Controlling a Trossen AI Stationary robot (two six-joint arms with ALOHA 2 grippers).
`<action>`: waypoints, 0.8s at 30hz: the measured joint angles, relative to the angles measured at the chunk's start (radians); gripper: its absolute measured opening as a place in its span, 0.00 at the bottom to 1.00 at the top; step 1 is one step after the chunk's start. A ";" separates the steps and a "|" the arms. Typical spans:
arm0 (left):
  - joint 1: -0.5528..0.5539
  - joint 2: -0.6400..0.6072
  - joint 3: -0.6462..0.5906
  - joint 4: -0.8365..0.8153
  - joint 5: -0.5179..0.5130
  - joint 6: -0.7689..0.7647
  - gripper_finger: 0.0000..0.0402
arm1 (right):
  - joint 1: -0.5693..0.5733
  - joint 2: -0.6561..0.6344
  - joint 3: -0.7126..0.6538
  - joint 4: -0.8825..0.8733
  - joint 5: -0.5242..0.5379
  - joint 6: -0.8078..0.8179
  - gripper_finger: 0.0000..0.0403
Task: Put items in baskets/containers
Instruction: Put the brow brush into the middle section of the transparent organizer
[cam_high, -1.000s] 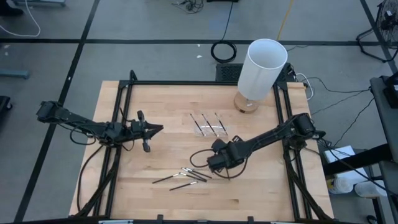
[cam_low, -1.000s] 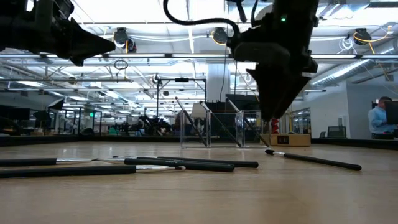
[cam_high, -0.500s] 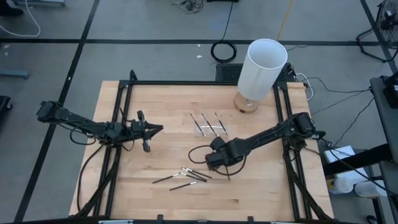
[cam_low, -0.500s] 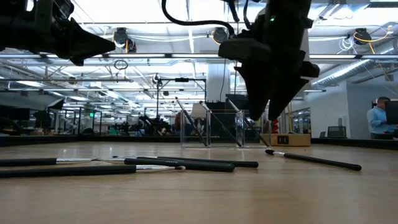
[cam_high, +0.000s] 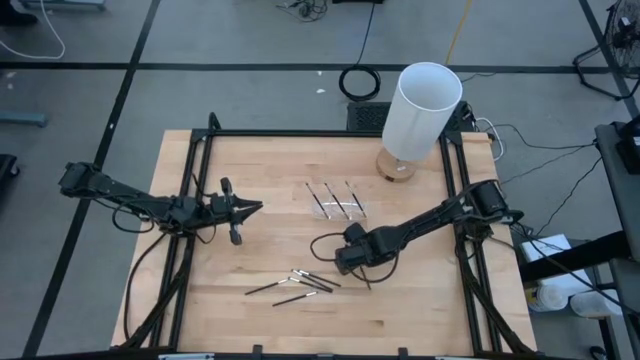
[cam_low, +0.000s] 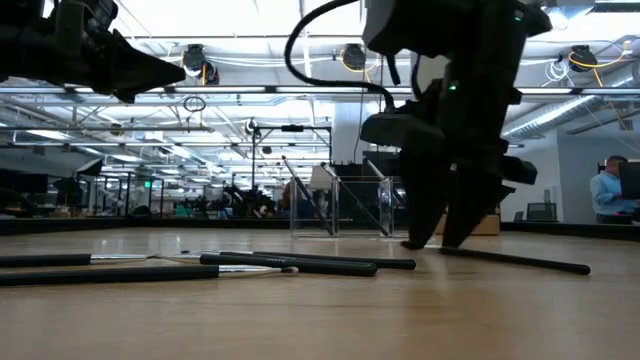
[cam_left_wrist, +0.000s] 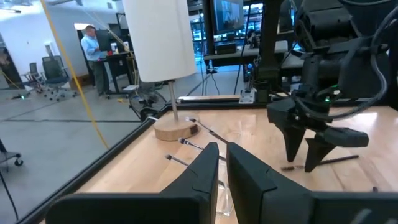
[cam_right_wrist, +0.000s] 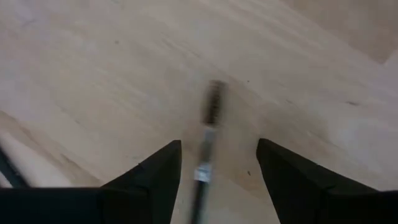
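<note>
Between the spread fingers of the right gripper (cam_right_wrist: 214, 165) lies one stick (cam_right_wrist: 208, 134), flat on the worktop (cam_high: 250, 320), its bristled tip pointing away from the wrist; neither finger touches it in the right wrist view. Seen from above, this right gripper (cam_high: 347, 262) sits low over the wood just at 4 o'clock of the worktop's middle, and the low view shows its fingertips (cam_low: 413, 240) down at the surface with the stick (cam_low: 520, 263) running out to 3 o'clock.

At 8 o'clock from that gripper a loose cluster of sticks (cam_high: 300, 283) lies on the wood, some crossing one another. At 12 o'clock from the gripper stands the clear tray (cam_high: 338, 203), with three sticks leaning in it side by side; the low view shows them propped at a slant against its walls (cam_low: 340, 208).

Toward 1 o'clock of the tray, near the worktop's far edge, a white cylinder (cam_high: 421, 110) rises from a round wooden base (cam_high: 396, 166).

Well apart at 9 o'clock, the left gripper (cam_high: 247, 208) hangs above the wood with its fingers (cam_left_wrist: 205, 168) nearly together and nothing between them.
</note>
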 joint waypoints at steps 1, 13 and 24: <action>0.000 0.000 0.000 0.000 -0.001 0.005 0.10 | 0.000 -0.003 -0.015 0.006 0.000 0.011 0.50; 0.001 0.000 0.000 0.004 -0.009 0.005 0.10 | 0.007 -0.001 -0.065 0.026 -0.054 -0.010 0.49; 0.001 0.000 0.000 0.003 -0.009 -0.022 0.10 | 0.064 0.001 -0.067 0.047 -0.049 0.011 0.43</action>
